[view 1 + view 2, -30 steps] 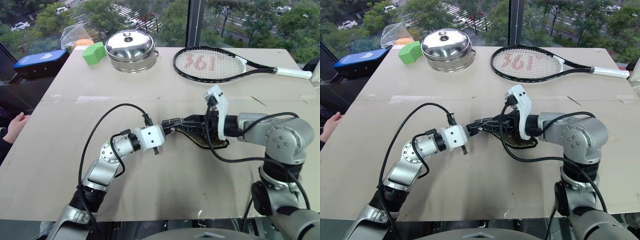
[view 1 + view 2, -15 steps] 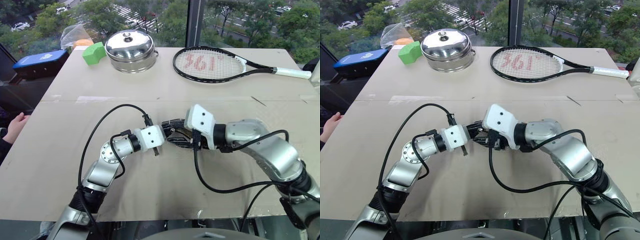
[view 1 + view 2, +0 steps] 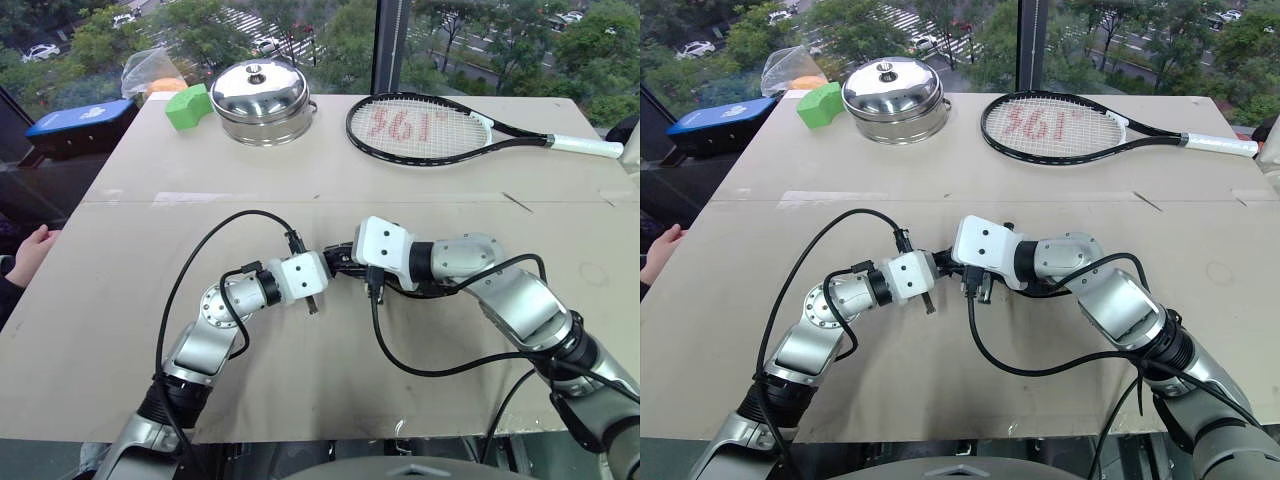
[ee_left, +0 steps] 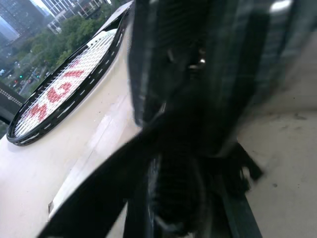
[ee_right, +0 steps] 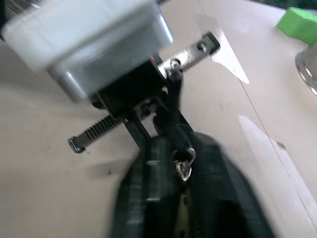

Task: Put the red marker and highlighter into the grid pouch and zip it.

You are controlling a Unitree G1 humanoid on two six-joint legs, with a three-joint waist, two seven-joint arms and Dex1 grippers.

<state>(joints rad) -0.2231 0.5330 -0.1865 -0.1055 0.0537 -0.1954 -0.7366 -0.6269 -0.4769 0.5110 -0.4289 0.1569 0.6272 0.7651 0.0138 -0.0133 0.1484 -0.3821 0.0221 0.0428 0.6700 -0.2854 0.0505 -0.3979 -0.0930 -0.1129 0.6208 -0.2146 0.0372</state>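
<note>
The grid pouch [image 5: 213, 198] sits mid-table, pinched at one end by the clenched left gripper [image 5: 166, 116], with the zipper pull [image 5: 183, 168] at the right gripper's jaws. You cannot tell the right gripper's [image 3: 952, 268] state; it meets the same end from the opposite side. The pouch's long axis runs roughly across the table [image 3: 300, 400], away from the left gripper and under the right arm. Bare tabletop all around. The racket [image 3: 420, 128], pot [image 3: 263, 100] and green block [image 3: 187, 105] are at the far edge. A person's hand [image 3: 30, 252] rests at the left edge.
</note>
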